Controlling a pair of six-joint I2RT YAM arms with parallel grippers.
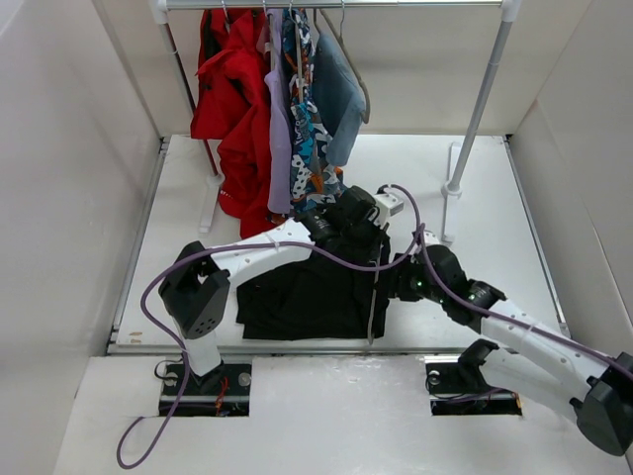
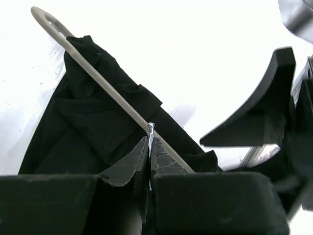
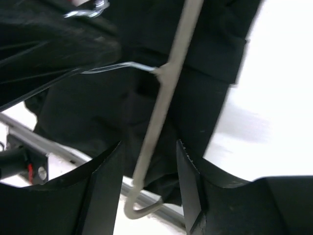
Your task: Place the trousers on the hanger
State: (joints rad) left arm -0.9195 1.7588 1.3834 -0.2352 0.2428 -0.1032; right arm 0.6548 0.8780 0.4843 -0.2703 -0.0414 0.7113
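Holding the hanger (image 2: 98,81) flat on the trousers (image 2: 83,127).
Left gripper (image 2: 149,147) clamped on its wire hook (image 3: 110,67), likely steadying it; right gripper (image 3: 148,144) jaws apart, straddling the hanger's arm.

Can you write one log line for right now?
left gripper: shut on hanger hook | right gripper: open, straddling hanger | trousers: on table

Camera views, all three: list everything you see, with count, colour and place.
Black soft fabric trousers: one, black, heaped mid-table.
Thin grey-beige triangular hanger: one, grey-beige, lying along the trousers' right edge.
Hanging clothes: several, red, lilac, patterned and blue-grey, on the rail.
Clothes rail: one, white, at the back.
Table: one, white, beneath it all.
Left fingers: two, black, shut on the hanger's wire hook.
Right fingers: two, black, open either side of the hanger's bar.
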